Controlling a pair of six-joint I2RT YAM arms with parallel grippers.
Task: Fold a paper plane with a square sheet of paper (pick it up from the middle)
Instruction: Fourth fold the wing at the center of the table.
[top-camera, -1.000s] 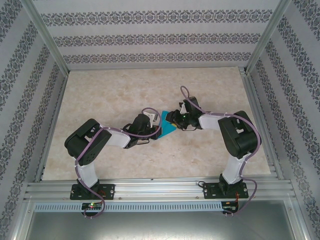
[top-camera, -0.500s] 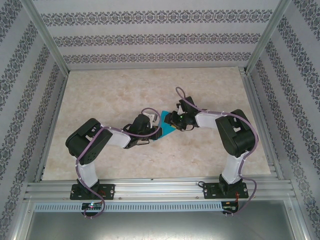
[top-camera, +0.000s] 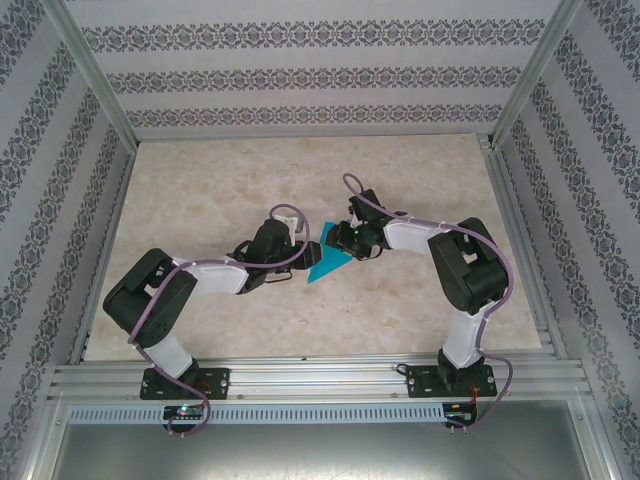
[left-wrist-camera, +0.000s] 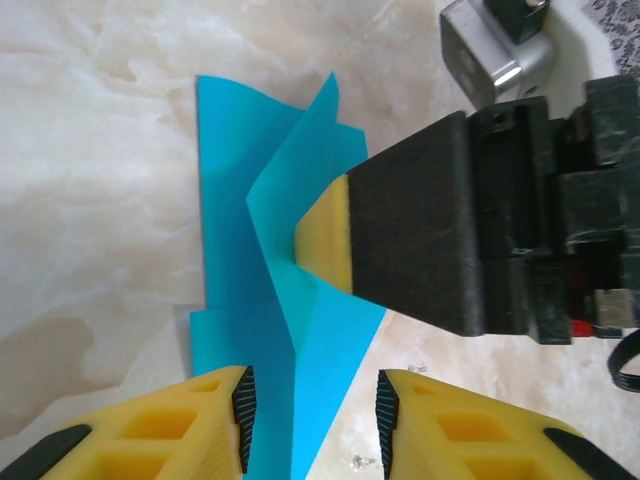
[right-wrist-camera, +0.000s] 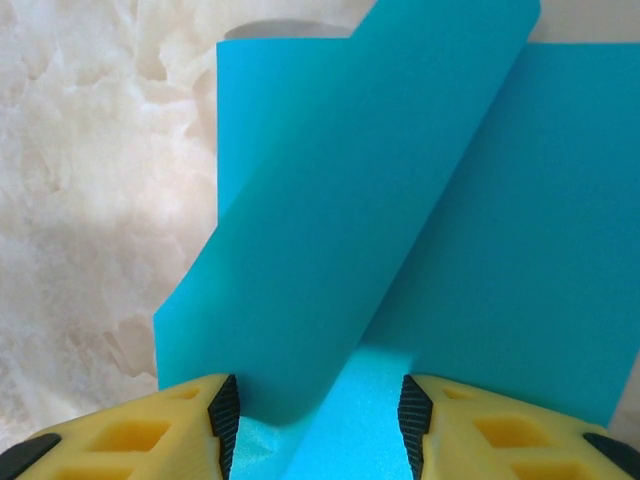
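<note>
Top: part-folded teal-blue square paper sheet (top-camera: 325, 263) lies mid desk (top-camera: 200, 190), long axis 1–7 o'clock; left jaws at its 9, right jaws at 1, nearer. Left wrist: left jaws part-open astride sheet (left-wrist-camera: 235, 250), gripping nothing. Right wrist: right jaws open around raised flap (right-wrist-camera: 340, 230), unpinched.

Both arms inward; left hand (left-wrist-camera: 312, 425), right hand (right-wrist-camera: 315, 425) with jaws apart.

Teal paper sheet (right-wrist-camera: 450, 220), one flap curled upward, between parted right claw (right-wrist-camera: 318, 420), marble table (right-wrist-camera: 90, 150)

Overhead and close wrist views share the paper (top-camera: 327, 262).
</note>
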